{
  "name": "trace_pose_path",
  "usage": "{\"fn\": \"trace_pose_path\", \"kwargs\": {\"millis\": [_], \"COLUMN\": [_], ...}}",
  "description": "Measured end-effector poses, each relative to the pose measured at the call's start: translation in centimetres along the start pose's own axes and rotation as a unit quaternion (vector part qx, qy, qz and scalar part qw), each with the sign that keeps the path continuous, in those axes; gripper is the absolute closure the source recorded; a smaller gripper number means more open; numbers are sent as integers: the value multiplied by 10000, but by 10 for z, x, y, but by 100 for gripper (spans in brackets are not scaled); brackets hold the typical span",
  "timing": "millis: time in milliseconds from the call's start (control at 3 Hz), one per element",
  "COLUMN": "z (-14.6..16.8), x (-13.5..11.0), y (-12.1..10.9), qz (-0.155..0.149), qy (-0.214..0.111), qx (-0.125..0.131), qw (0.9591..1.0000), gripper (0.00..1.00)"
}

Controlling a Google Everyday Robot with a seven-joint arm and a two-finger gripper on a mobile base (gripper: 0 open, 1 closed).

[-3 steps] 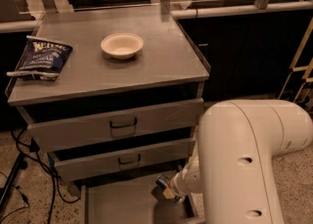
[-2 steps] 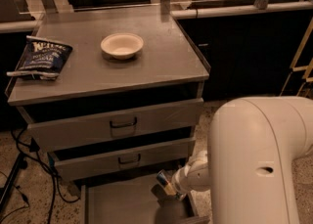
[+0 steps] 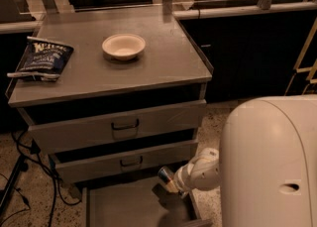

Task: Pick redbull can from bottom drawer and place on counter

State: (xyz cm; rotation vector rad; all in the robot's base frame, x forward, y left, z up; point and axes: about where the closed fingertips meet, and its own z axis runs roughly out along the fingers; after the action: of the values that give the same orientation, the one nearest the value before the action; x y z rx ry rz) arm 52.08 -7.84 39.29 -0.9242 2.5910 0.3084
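Low at the near right, over the open tray: the redbull can (image 3: 165,175) is apparently showing as a small shiny silvery cylinder at the arm's tip. Blue and red markings are showing on it.
Can and gripper: the gripper (image 3: 162,185) is hovering right at that cylinder, touching it. It is clenching the can.
Bottom drawer (image 3: 119,208): it is standing pulled out, its flat grey floor showing to the left of the gripper. A dark patch is lying directly beneath the gripper, whether shadow or hardware is unclear.
Arm (image 3: 202,170): it is reaching in from the right, out of the large white body (image 3: 270,161) filling the near right corner.
Progress: the drawer is open and the reach is made. Nothing is yet sitting on the bench (image 3: 168,67) from the drawer, so lifting, carrying up and setting down are remaining.
Bench load: a bowl (image 3: 124,46) is sitting mid-far and a chip bag (image 3: 42,60) is lying at the left edge. The stretch right of the bowl is offering room.
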Motion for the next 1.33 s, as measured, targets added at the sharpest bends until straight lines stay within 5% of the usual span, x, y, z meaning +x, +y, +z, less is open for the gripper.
{"fn": "trace_pose_path", "kwargs": {"millis": [1000,1333], "z": [-106,-102], "x": [-43,-45], "y": [-41,-37], "qz": [-241,-270], "qy": [-580,-567], "qx": [760,713], "qw": [9951,9955], "gripper": [100,100]}}
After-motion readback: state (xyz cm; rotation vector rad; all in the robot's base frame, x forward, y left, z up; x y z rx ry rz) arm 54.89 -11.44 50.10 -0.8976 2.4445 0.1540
